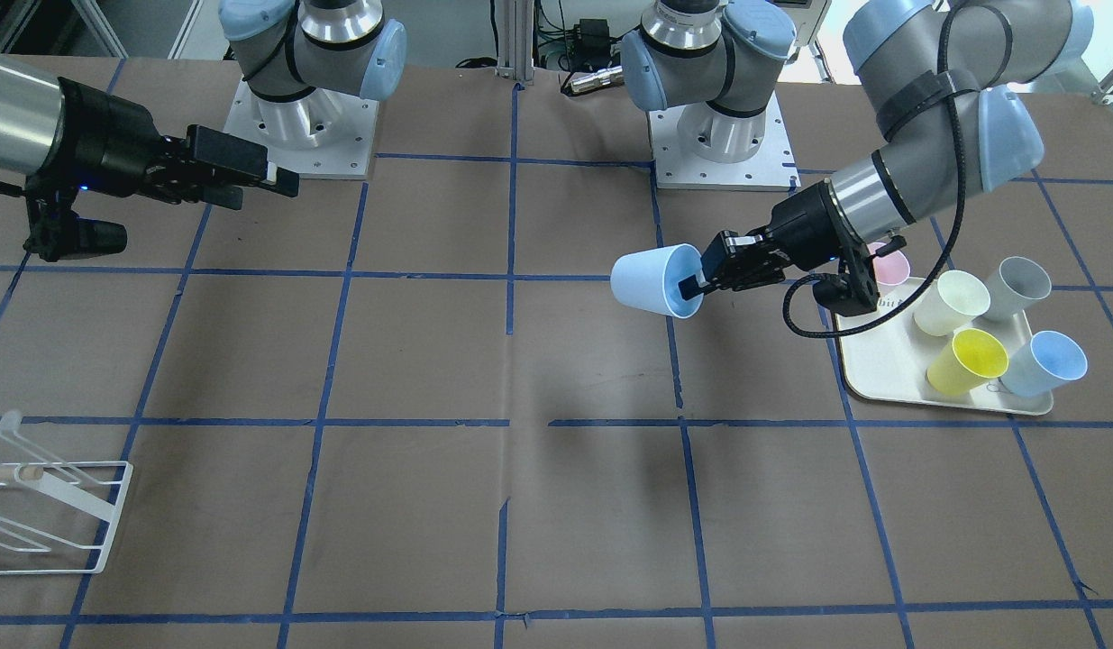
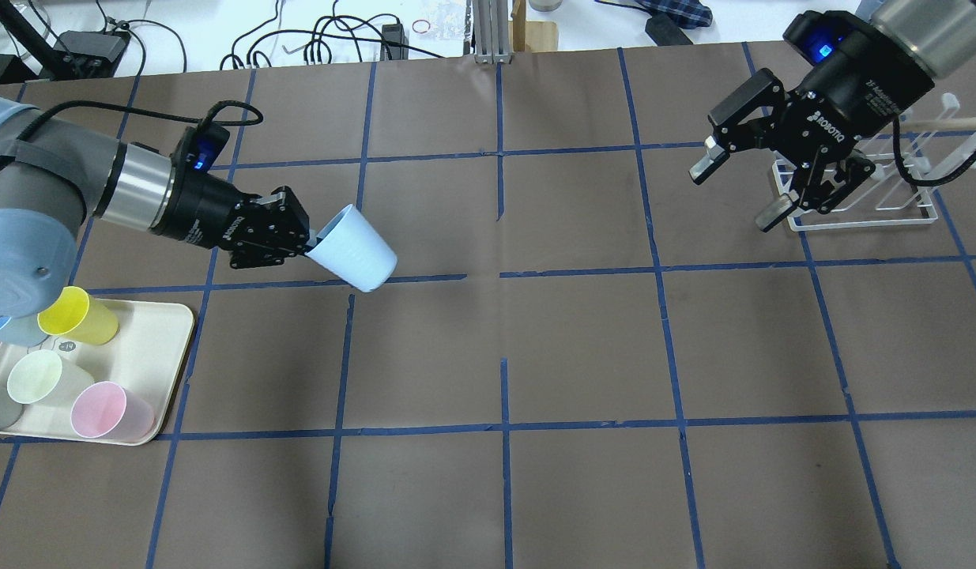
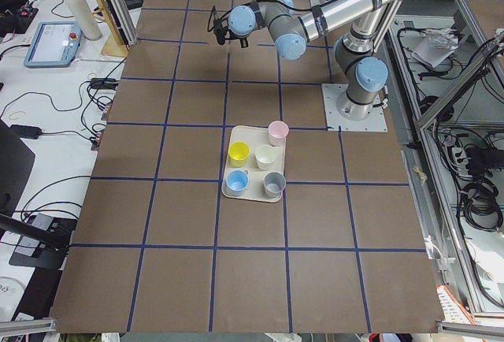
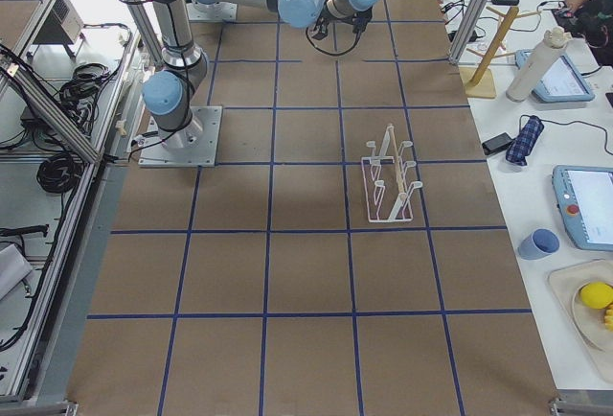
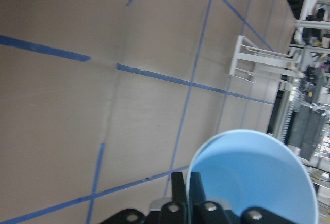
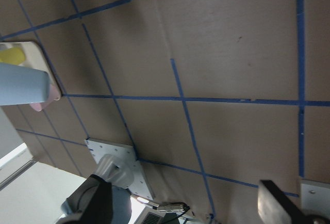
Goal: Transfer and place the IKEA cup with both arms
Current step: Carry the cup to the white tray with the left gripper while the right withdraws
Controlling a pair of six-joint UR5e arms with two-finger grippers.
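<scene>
The blue cup (image 2: 353, 251) hangs tilted and empty above the table (image 2: 582, 348), its rim pinched by the left gripper (image 2: 310, 241). The tray (image 2: 167, 348) holds five empty cups (image 2: 100, 409). The right gripper (image 2: 731, 196), marked ROBOTIQ, gapes open near the white rack (image 2: 891, 207).

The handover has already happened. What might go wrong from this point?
Slip: the left gripper pinches the sky blue plastic tumbler by one wall at its rim only, with the cup tipped sideways above the table, so it may pivot or drop.
Missed placing: the open right gripper hangs far across the table; it has already handed the tumbler over, the left one must now set it on the tray, and a skewed approach could knock it loose.
</scene>
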